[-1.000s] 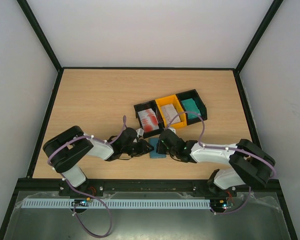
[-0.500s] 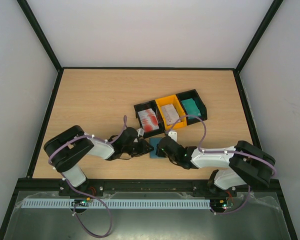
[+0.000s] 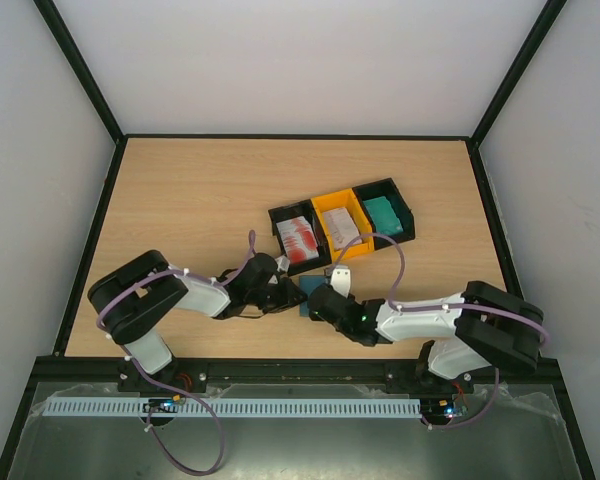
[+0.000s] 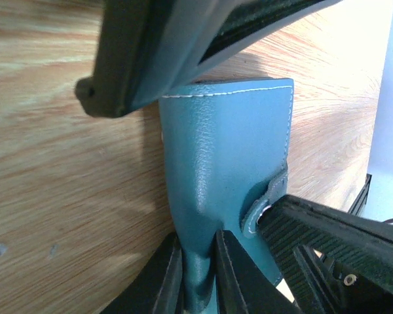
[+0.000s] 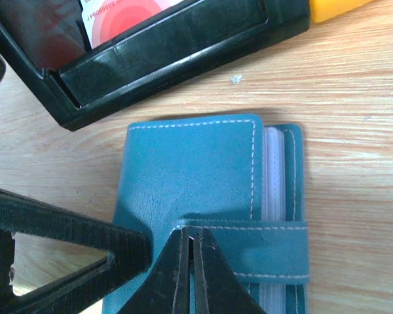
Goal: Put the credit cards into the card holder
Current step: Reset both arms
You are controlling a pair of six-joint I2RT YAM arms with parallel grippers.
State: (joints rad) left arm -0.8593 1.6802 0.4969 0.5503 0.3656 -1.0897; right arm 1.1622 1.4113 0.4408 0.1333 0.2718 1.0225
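The blue-teal card holder [image 3: 306,297] lies flat on the table between my two grippers. In the left wrist view my left gripper [image 4: 198,278] is shut on a raised fold of the card holder's cover [image 4: 229,144]. My right gripper [image 5: 192,243] is shut, its tips pressed against the end of the clasp tab [image 5: 262,252], which still crosses the holder's open edge. The credit cards sit in three bins: red-and-white ones [image 3: 297,240], whitish ones [image 3: 342,229] and green ones [image 3: 384,212]. No card is in either gripper.
A black bin [image 5: 164,62] wall stands just beyond the holder, with the yellow bin [image 3: 332,205] and a second black bin [image 3: 400,196] to its right. Both arms crowd the near middle of the table [image 3: 190,200].
The right arm turned a little, keeping its shut tips at the holder's tab. The left jaws narrowed onto the cover. The holder stayed in place.
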